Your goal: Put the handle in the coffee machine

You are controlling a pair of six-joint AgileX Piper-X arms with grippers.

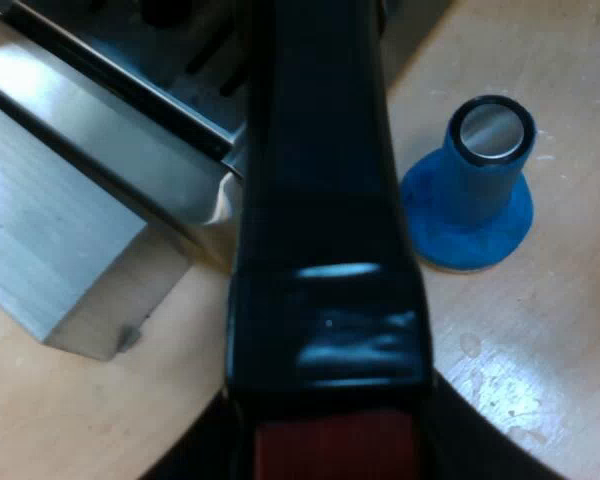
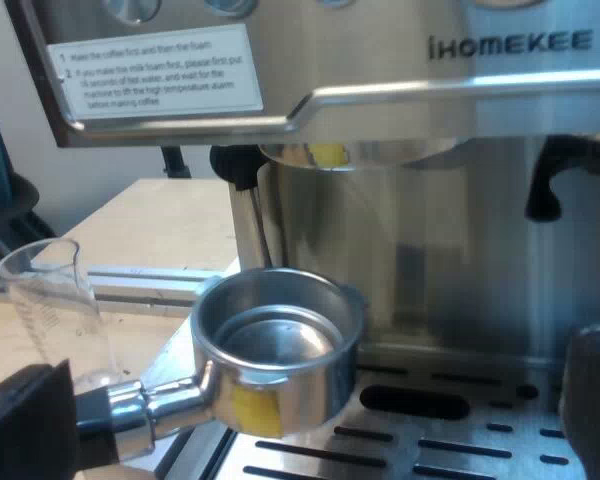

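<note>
Since the left fingers (image 1: 200, 455) grip the holder (image 2: 280, 385) by its handle (image 1: 320, 200), upright under the brew head (image 2: 355, 152) yet apart, the lift is judged theirs; right fingers (image 2: 20, 425) gape empty.

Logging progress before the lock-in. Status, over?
Left end effector shut on metal holder by its handle. Right end effector open. Holder aloft under espresso machine head, not yet locked in. Measuring glass beside, not blocking.
</note>
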